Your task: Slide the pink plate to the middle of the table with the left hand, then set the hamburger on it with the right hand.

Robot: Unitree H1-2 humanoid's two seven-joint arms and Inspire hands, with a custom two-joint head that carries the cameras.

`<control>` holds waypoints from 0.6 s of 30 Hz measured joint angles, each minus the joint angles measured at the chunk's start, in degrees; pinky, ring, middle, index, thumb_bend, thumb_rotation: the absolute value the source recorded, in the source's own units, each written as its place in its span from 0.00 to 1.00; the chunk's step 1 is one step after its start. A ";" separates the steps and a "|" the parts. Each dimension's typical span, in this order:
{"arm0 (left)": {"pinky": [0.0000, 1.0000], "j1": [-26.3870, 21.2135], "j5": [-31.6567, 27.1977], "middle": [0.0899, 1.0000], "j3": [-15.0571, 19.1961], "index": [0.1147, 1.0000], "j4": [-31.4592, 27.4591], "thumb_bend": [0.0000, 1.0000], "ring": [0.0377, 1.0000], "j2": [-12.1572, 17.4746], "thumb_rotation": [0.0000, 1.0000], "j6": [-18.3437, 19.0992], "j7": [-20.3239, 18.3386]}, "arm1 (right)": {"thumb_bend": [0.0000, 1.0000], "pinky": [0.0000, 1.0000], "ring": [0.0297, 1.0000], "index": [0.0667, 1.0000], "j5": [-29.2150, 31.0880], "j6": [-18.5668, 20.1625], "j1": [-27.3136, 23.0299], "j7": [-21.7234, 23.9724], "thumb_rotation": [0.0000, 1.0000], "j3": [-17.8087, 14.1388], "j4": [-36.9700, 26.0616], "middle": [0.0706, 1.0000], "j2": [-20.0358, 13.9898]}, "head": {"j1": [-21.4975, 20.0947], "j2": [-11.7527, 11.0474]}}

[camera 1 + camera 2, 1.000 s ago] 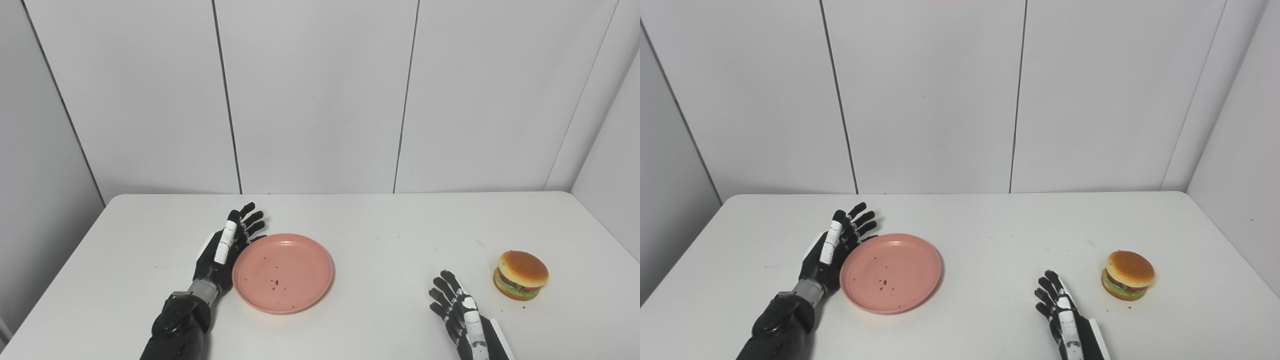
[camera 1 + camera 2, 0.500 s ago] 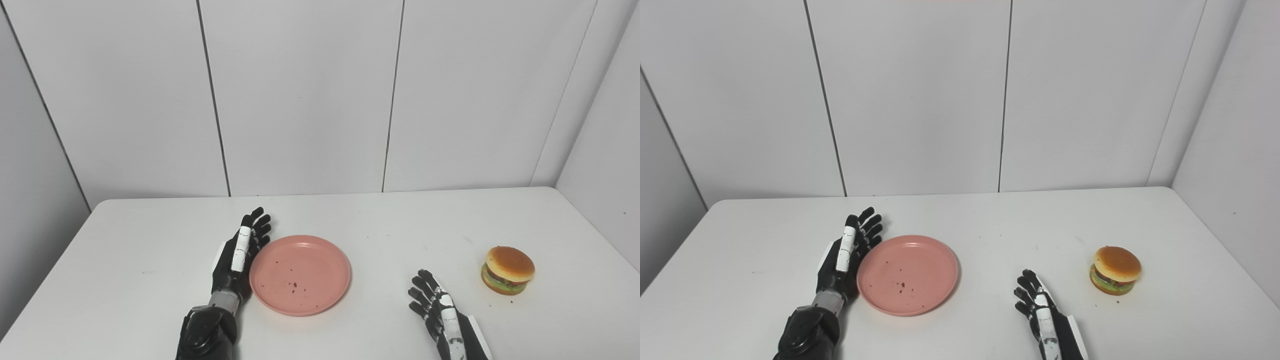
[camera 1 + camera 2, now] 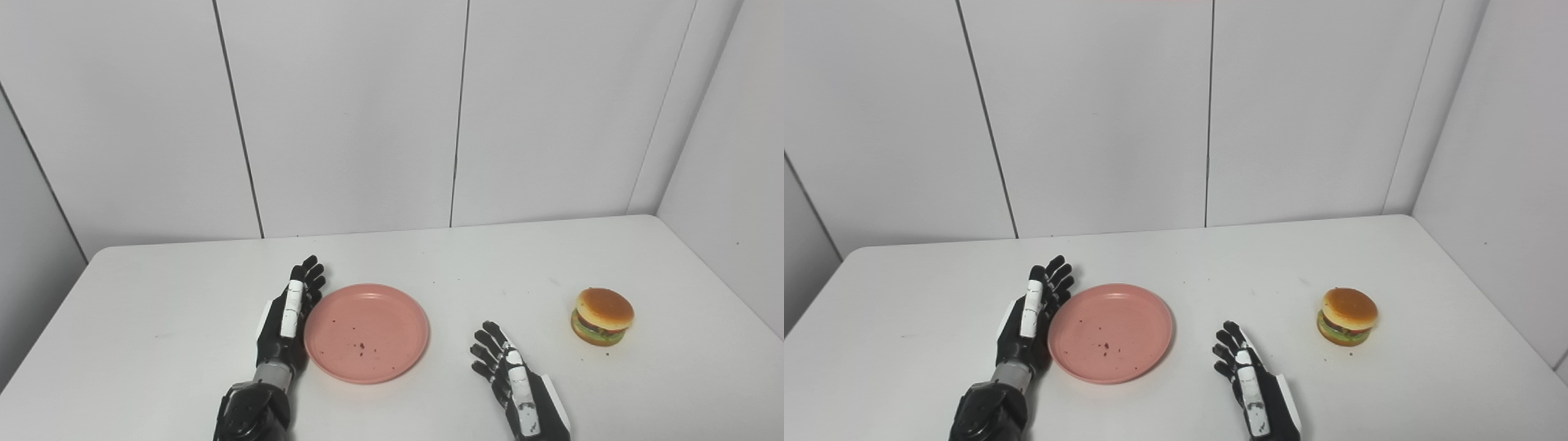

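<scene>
Two hands rest on the white surface (image 3: 153, 306) around the pink plate (image 3: 366, 332). The left hand (image 3: 286, 318) stands on edge against the plate's left rim, fingers (image 3: 309, 275) straight, spread a little and holding nothing. The right hand (image 3: 511, 383) lies just right of the plate, apart from it, its fingers loosely spread and empty. The hamburger (image 3: 602, 316) sits upright well to the right of the plate, beyond the right hand and untouched.

both forearms cut off at bottom edge, dark specks on pink plate (image 3: 366, 332) unidentifiable
</scene>
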 measured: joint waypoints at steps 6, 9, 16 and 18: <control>0.93 0.11 -0.20 0.90 0.39 0.85 -0.03 0.98 0.93 0.13 0.86 0.02 -0.49 | 0.86 0.90 0.89 0.91 -0.90 0.08 -0.04 -0.32 1.00 0.31 0.06 0.90 0.40 | -3.07 -0.61; 0.95 0.13 -0.28 0.90 0.69 0.84 0.33 0.98 0.94 0.21 0.85 -0.50 -1.03 | 0.84 0.87 0.88 0.90 -2.27 -1.05 -0.07 -0.75 1.00 0.42 0.39 0.90 0.39 | -3.34 -0.70; 0.98 0.06 -2.50 0.89 1.85 0.84 1.41 0.97 0.94 0.09 0.84 -2.37 -2.86 | 0.78 0.77 0.84 0.86 -13.81 -6.45 -0.03 -4.64 1.00 0.41 0.40 0.86 -1.28 | -3.87 -1.76; 0.98 -0.14 -2.52 0.89 1.92 0.84 1.89 0.96 0.94 0.10 0.85 -2.79 -2.97 | 0.75 0.73 0.81 0.83 -17.39 -7.45 -0.13 -5.65 1.00 0.20 -1.41 0.85 -2.64 | -3.87 -2.19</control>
